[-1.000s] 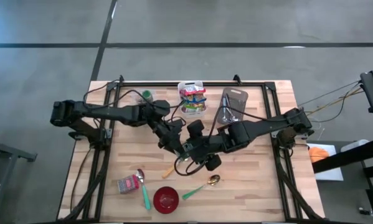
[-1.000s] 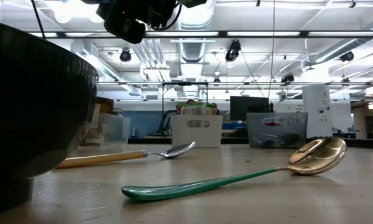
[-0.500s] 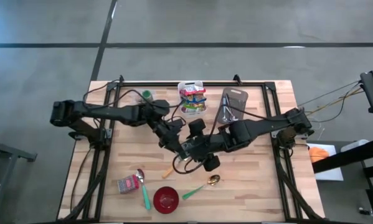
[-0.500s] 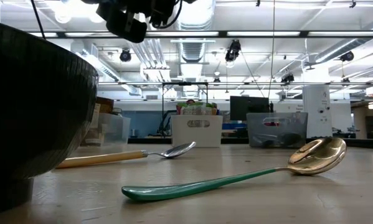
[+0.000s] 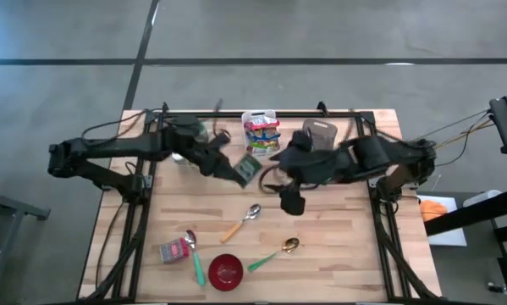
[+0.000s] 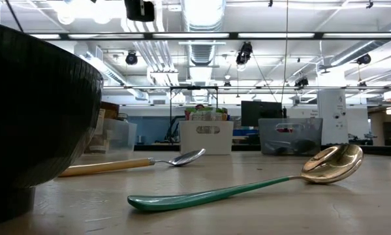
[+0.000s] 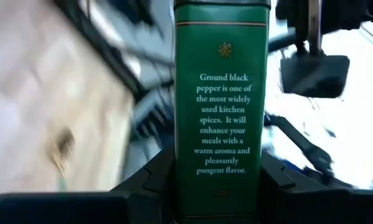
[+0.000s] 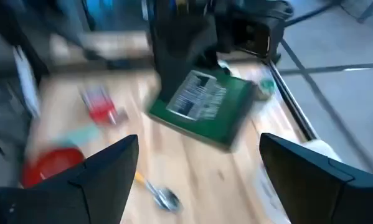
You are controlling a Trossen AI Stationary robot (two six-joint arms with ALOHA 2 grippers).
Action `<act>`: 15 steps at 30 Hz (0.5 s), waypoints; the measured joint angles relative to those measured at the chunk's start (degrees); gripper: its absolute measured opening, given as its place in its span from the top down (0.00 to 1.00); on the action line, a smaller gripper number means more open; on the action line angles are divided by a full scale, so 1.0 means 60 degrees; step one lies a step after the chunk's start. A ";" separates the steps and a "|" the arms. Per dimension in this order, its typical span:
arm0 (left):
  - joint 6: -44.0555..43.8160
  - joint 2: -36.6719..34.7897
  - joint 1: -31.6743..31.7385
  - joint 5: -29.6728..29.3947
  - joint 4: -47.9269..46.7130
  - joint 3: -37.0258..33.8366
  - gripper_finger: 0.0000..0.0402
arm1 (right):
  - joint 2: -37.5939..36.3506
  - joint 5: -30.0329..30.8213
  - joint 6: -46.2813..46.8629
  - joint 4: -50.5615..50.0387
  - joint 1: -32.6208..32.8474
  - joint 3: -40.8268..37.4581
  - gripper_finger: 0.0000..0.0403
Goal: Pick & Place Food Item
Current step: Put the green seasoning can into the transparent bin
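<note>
The food item is a green ground black pepper tin, held up over the middle of the table's far half. My left gripper is shut on it and reaches in from the table's left. In the left wrist view the tin fills the gap between the fingers. My right gripper hangs open just right of the tin, high above the table. Its wrist view shows the tin beyond its spread fingers, with nothing between them. My left gripper pinches the tin's two narrow sides between its two fingers, near the end closest to the wrist. The fingers come nearly level from the table's left and lie along the tin, which juts out past them. The tin is lifted clear of the table.
On the near half lie a wooden-handled spoon, a gold spoon with a green handle, a red bowl, another green-handled spoon and a red packet. A white basket of snacks and a grey pack stand at the far edge.
Both grippers were close together high over the table's middle. My left gripper has risen and gone toward the far edge with the tin, rolling as it went. My right gripper has drawn up and back toward the table's right, apart from the tin.
</note>
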 joint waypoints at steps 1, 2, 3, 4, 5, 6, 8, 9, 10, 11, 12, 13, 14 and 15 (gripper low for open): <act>0.0327 -0.0178 0.0096 -0.0317 -0.0012 0.0000 0.68 | -0.0113 -0.0015 0.0320 0.0243 -0.0004 0.0075 0.18; 0.0706 -0.0349 0.0169 -0.0715 0.0030 0.0000 0.68 | -0.0196 -0.0016 0.0666 0.0520 -0.0006 0.0130 0.18; 0.1162 -0.0497 0.0221 -0.1249 0.0066 0.0000 0.68 | -0.0300 -0.0017 0.1014 0.0917 -0.0011 0.0164 0.18; 0.1632 -0.0642 0.0259 -0.1813 0.0062 0.0000 0.68 | -0.0378 -0.0012 0.1280 0.1348 -0.0011 0.0186 0.18; 0.2059 -0.0757 0.0268 -0.2455 0.0066 0.0007 0.68 | -0.0431 -0.0005 0.1503 0.1769 -0.0011 0.0215 0.18; 0.2379 -0.0822 0.0268 -0.3068 0.0127 0.0035 0.68 | -0.0469 0.0044 0.1624 0.2186 -0.0011 0.0236 0.18; 0.2968 -0.0884 0.0268 -0.3990 0.0565 0.0056 0.68 | -0.0491 0.0338 0.1684 0.3008 -0.0007 0.0206 0.18; 0.3258 -0.0884 0.0268 -0.4238 0.1035 0.0042 0.68 | -0.0491 0.0495 0.1680 0.3357 -0.0020 0.0149 0.18; 0.3533 -0.0883 0.0254 -0.4389 0.1600 0.0026 0.68 | -0.0472 0.0633 0.1662 0.3555 -0.0069 0.0101 0.18; 0.3739 -0.0864 0.0227 -0.4419 0.2210 0.0004 0.68 | -0.0427 0.0684 0.1673 0.3692 -0.0149 0.0060 0.18; 0.3933 -0.0852 0.0198 -0.4418 0.2844 0.0004 0.68 | -0.0370 0.0680 0.1766 0.3755 -0.0236 0.0039 0.18; 0.4103 -0.0843 0.0176 -0.4409 0.3375 0.0011 0.68 | -0.0312 0.0686 0.1899 0.3741 -0.0342 0.0021 0.18; 0.4246 -0.0833 0.0156 -0.4371 0.3719 0.0022 0.68 | -0.0235 0.0681 0.2017 0.3712 -0.0446 0.0003 0.18; 0.4389 -0.0826 0.0152 -0.4286 0.4012 0.0056 0.68 | -0.0165 0.0675 0.2076 0.3755 -0.0533 0.0002 0.18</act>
